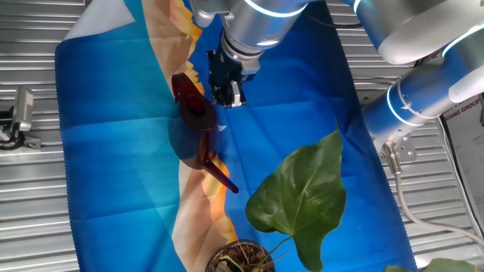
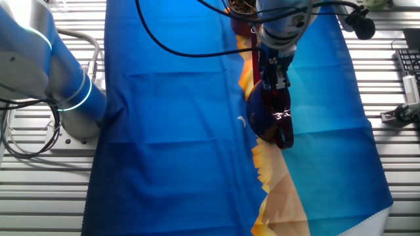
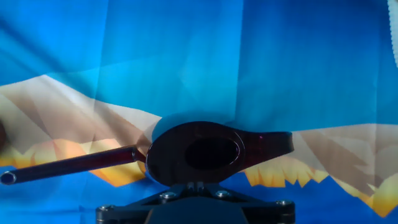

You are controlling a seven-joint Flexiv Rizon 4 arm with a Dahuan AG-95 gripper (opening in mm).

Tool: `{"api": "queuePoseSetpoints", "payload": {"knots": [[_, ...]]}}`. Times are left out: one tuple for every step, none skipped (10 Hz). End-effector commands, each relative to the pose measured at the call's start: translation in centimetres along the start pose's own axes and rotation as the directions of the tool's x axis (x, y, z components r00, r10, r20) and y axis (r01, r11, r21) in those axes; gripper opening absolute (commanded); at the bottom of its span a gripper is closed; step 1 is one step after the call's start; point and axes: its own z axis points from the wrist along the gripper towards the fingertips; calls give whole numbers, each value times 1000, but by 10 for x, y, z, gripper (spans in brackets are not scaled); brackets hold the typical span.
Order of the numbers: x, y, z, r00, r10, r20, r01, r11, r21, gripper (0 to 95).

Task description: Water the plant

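The claw (image 1: 227,97) hangs over a blue cloth (image 1: 113,151) with a tan and orange band running across it. Just beside the claw, toward its lower left in one fixed view, stands a dark red watering can (image 1: 195,128); its round body sits on the cloth and its long spout (image 1: 219,175) runs away from the claw toward the plant.

In the other fixed view the claw (image 2: 274,77) points down right above the can (image 2: 275,121), and its fingers overlap the can's top edge. Whether they touch the can cannot be told from here.

From the hand view the can (image 3: 196,152) lies directly below the claw body, its open mouth a dark oval facing up. The spout (image 3: 68,165) stretches off to the left and the handle (image 3: 270,148) sticks out to the right. The black claw shows at the bottom edge, its fingers closed together.

The plant (image 1: 302,198) is well apart from the claw, past the tip of the spout. 1 big heart-shaped green leaf rises on a thin stem from a small round pot (image 1: 240,258) of dark soil at the bottom of one fixed view. In the other fixed view only the pot's rim (image 2: 239,6) peeks out behind the arm at the top.
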Motion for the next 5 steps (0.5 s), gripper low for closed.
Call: {"api": "queuePoseSetpoints", "payload": {"knots": [[1, 0, 0, 999, -51, 3, 51, 999, -5, 0], [1, 0, -1, 997, -77, 5, 77, 997, -11, 0], [1, 1, -2, 990, -141, 6, 141, 990, -12, 0], [1, 1, -2, 984, -178, 7, 178, 984, -11, 0], [1, 2, -3, 974, -227, 7, 227, 974, -9, 0]]}}
